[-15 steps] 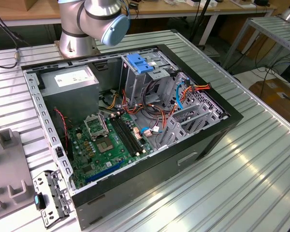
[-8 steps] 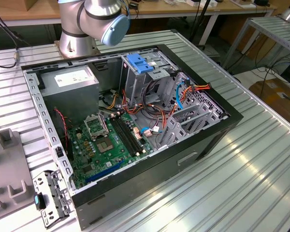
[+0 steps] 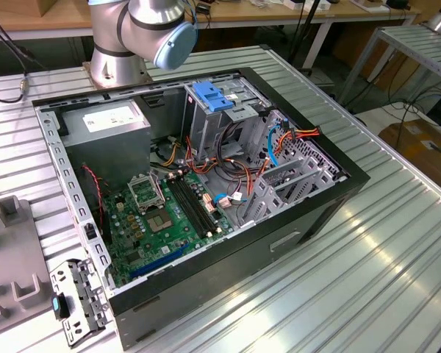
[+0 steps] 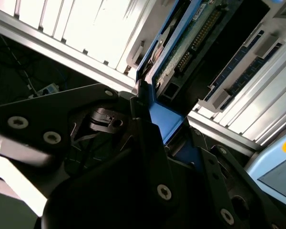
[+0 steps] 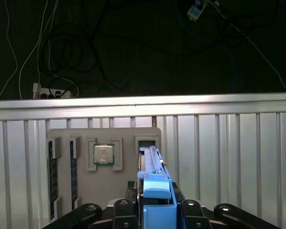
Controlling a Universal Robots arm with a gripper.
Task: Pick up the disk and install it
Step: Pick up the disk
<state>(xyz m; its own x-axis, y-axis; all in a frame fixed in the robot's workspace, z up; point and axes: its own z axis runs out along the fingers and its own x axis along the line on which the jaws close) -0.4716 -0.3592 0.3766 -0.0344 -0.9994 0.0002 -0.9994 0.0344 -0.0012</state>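
Blue-framed disk (image 5: 150, 160) is clamped between the gripper (image 5: 155, 202) fingers in the first wrist view. Jaws are closed in tight on the blue frame w/ no gap on either side. Disk is on edge, running straight out ahead of the fingers, far end at a slot in the grey tray (image 5: 126, 136). Can't tell if it's lifted clear of the slot.

Same tray, off to one side of the disk: CPU (image 5: 104, 153) in its pocket, then two RAM sticks (image 5: 52, 176) further out.

Second wrist view is close up: black finger (image 4: 145, 119) pressed on the frame edge, gripper (image 4: 164, 119) around the blue part, and the disk (image 4: 181, 47) shows its green board side just past the tips.

Ext view: open PC case (image 3: 242, 243) on the ribbed table (image 3: 397, 243), w/ the arm (image 3: 147, 29) base next to it.
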